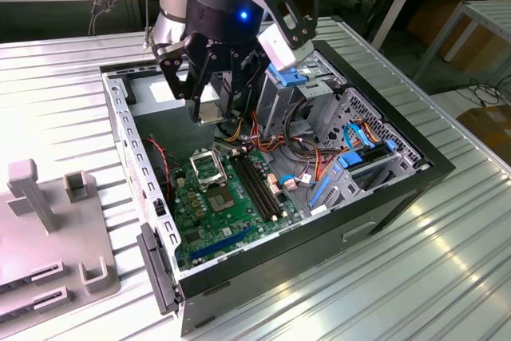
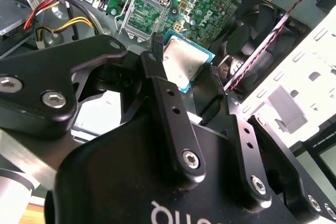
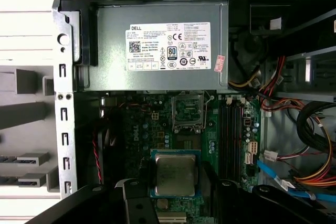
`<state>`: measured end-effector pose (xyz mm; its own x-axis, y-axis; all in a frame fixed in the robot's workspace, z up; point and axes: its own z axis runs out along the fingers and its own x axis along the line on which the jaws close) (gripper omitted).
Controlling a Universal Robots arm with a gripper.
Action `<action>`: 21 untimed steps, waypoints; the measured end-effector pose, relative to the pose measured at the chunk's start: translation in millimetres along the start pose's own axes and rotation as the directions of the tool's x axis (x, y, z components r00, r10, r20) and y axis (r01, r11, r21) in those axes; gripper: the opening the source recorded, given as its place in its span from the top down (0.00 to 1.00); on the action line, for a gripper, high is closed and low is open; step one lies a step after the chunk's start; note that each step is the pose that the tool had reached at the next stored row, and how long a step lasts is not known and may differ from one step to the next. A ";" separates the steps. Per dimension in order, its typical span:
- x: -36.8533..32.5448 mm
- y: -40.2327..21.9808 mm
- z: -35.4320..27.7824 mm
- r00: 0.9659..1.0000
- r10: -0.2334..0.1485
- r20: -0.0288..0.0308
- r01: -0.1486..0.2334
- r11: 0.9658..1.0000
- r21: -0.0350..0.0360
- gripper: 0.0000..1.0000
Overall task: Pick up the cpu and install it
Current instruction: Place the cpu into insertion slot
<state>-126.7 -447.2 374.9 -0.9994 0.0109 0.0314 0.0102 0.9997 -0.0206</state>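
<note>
My gripper (image 2: 185, 67) is clenched on the cpu (image 2: 181, 60), which sits flat between my 2 fingers (image 2: 157, 85), pinched by its edges. The socket (image 2: 143, 15) lies below my jaws, well apart. I judge the thin chip could tilt or slip, landing skewed and bending contacts.

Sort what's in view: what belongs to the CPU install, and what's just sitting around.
Belongs to the job: cpu, gripped by the hand; black socket with metal frame.

Just there: power supply; memory slots; case fan; cable bundles; grey fixture beside the case.
</note>
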 end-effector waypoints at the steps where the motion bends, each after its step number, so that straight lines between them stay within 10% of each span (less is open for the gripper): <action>1: 0.0 -0.3 0.0 1.000 0.000 0.000 0.000 1.000 0.000 0.53; 21: -0.1 -7.0 0.2 1.000 0.000 0.000 0.000 1.000 0.000 0.53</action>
<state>-126.7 -454.2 374.9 -0.9994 0.0108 0.0314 0.0102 0.9997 -0.0203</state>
